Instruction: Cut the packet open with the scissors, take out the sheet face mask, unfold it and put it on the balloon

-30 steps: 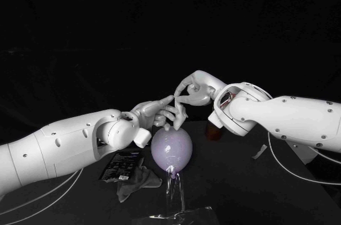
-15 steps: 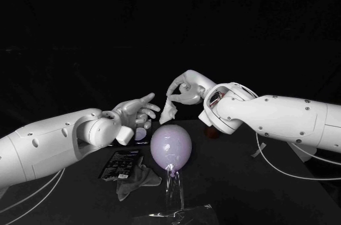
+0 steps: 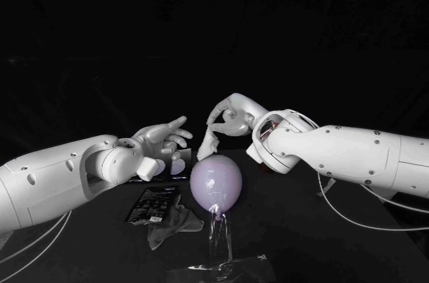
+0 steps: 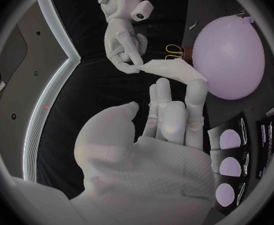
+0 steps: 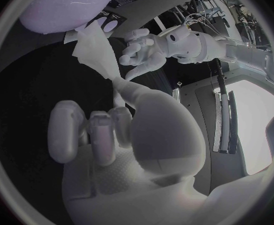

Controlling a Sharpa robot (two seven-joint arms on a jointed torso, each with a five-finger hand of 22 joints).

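Observation:
My right hand (image 3: pixel 229 117) pinches the top of the folded white sheet mask (image 3: pixel 209 143), which hangs just above the lilac balloon (image 3: pixel 216 184). That balloon stands on a clear stand (image 3: pixel 220 243) mid-table. My left hand (image 3: pixel 162 142) hovers left of the mask with fingers spread, holding nothing. In the left wrist view my left hand (image 4: pixel 169 117) reaches toward the mask (image 4: pixel 172 72) held by the right hand (image 4: pixel 124 40), beside the balloon (image 4: pixel 231 55). The right wrist view shows my right hand (image 5: pixel 106 130), the mask (image 5: pixel 92 52), the left hand (image 5: pixel 143 50) and the balloon (image 5: pixel 65 5). The scissors (image 4: pixel 173 48) lie behind.
A black packet (image 3: pixel 152 207) lies flat left of the balloon, with a crumpled pale piece (image 3: pixel 174 225) beside it. A dark card with lilac ovals (image 4: pixel 229 155) lies under my left hand. Clear plastic (image 3: pixel 224 272) lies at the table's front edge.
My left hand has let go of the mask and drawn back to the left with fingers spread. My right hand keeps the mask and has shifted slightly left.

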